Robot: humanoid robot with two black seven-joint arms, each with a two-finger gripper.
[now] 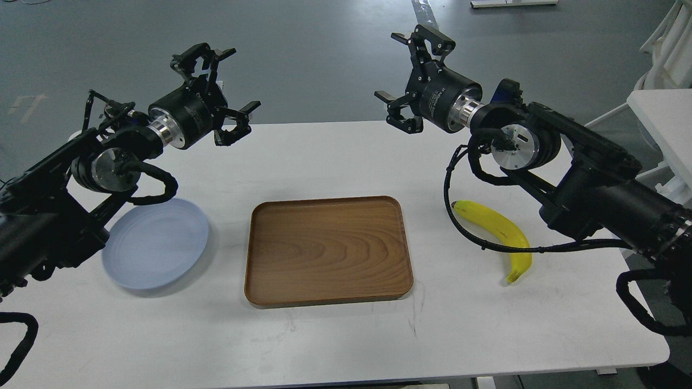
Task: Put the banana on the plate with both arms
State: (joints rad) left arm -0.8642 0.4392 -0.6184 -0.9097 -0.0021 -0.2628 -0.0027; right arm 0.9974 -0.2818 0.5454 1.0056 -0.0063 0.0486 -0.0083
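The yellow banana [500, 232] lies on the white table at the right, a black cable crossing in front of it. The pale blue-grey plate [157, 244] lies at the left, partly under my left arm. My left gripper [219, 86] is open and empty, held high above the table's far left edge. My right gripper [413, 75] is open and empty, held high above the far edge, well up and left of the banana.
A rectangular brown wooden tray [327, 249] lies in the middle of the table [346, 335] between plate and banana. White furniture [662, 119] stands off the table's right side. Grey floor lies beyond the far edge.
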